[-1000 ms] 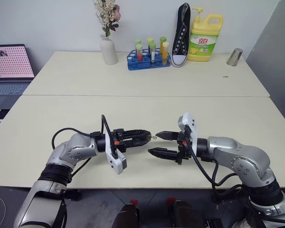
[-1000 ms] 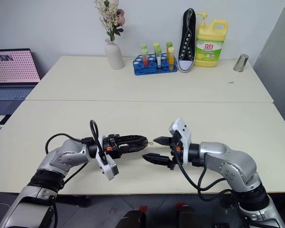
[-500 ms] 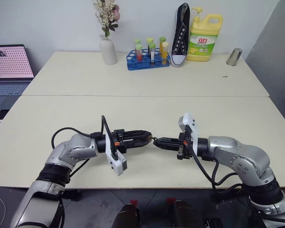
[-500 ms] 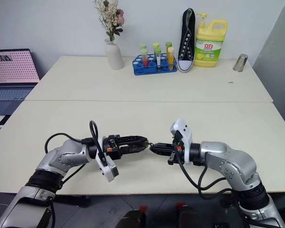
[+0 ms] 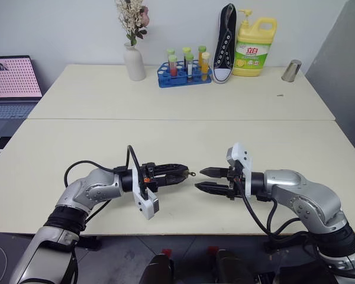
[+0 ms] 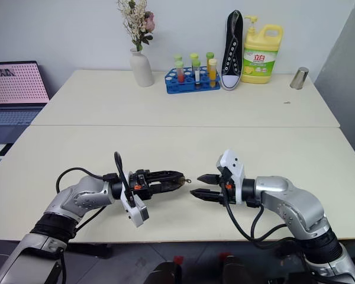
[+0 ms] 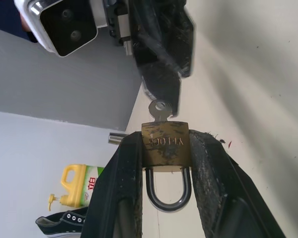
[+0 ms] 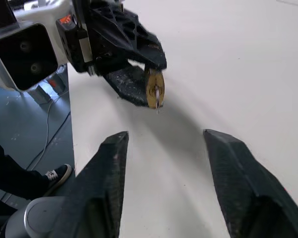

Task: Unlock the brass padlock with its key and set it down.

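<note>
Padlock clamped in the left gripper, key in its keyhole, right gripper apart from it.

Above the near table [image 5: 59, 154], the left gripper [image 5: 180, 172] pinches the brass padlock [image 7: 165, 144] by its sides, the key [image 7: 160, 110] poking out toward the right gripper [image 5: 205, 178], whose fingers stand spread and empty, just beside the key. Far back stand a test-tube rack [image 5: 183, 74], a shoe [image 5: 226, 41] and a detergent bottle [image 5: 255, 47].

Both arms are silver-grey metal with rounded joints, loose black cables, white camera housings at the wrists and scuffed black two-fingered grippers carrying small orange marks.
</note>
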Available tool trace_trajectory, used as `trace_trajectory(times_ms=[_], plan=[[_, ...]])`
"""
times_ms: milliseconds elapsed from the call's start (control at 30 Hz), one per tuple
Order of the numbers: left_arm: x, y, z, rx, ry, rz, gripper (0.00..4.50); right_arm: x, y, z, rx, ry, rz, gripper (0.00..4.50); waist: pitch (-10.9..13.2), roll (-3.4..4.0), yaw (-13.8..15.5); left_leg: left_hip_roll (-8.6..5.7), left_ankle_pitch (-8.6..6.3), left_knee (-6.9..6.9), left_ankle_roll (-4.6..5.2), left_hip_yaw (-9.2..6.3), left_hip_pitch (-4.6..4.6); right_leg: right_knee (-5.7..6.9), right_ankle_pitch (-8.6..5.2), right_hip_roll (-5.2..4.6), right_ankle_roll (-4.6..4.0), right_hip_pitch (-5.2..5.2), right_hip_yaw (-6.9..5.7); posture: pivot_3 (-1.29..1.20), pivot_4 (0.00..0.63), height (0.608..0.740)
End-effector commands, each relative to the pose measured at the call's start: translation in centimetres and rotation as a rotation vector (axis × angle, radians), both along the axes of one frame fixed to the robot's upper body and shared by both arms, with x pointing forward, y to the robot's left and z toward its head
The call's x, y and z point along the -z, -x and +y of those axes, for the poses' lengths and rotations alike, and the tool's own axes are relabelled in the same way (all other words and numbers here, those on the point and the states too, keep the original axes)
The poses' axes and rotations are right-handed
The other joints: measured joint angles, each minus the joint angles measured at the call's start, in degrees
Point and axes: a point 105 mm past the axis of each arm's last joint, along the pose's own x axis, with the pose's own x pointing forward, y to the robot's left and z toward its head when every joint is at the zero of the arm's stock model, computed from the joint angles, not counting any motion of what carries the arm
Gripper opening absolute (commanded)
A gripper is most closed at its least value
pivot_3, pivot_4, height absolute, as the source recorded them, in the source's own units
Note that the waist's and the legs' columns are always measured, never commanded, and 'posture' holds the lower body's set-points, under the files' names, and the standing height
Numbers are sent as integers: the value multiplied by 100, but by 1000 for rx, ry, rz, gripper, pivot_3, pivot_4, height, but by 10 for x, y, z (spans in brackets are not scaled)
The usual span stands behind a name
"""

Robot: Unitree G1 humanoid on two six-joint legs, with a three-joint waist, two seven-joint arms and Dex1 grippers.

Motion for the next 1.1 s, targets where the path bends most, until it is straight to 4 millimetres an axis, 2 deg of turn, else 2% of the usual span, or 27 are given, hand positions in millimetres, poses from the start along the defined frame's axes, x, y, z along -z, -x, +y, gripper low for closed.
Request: trace_trajectory(times_ms=[33,433,667,933,1100], plan=[[-11,3,-1,16,37,-29,968,-12,-2,4,3,-48,-41,2287,0,0,5,0,0,0,0,-1,0,1,0,0,0,0,-1,0,150,740],[-11,3,-3,18,42,-25,968,-13,-1,5,-11,-58,-14,2287,0,1,7,-2,0,1,0,-1,0,1,0,0,0,0,0,0,150,740],[-13,2,-5,12,58,-27,968,-14,0,6,-25,-55,-7,0,0,1,7,-2,0,1,0,-1,0,1,0,0,0,0,0,0,150,740],[-13,0,-5,-6,65,-35,968,-15,1,6,-34,-61,3,0,0,1,6,-2,0,2,0,-1,0,2,0,0,0,0,0,0,150,740],[-11,2,-7,5,52,-40,968,-23,-1,7,-30,-109,46,0,0,1,6,-2,0,2,0,-1,0,2,0,0,-1,0,0,0,150,740]])
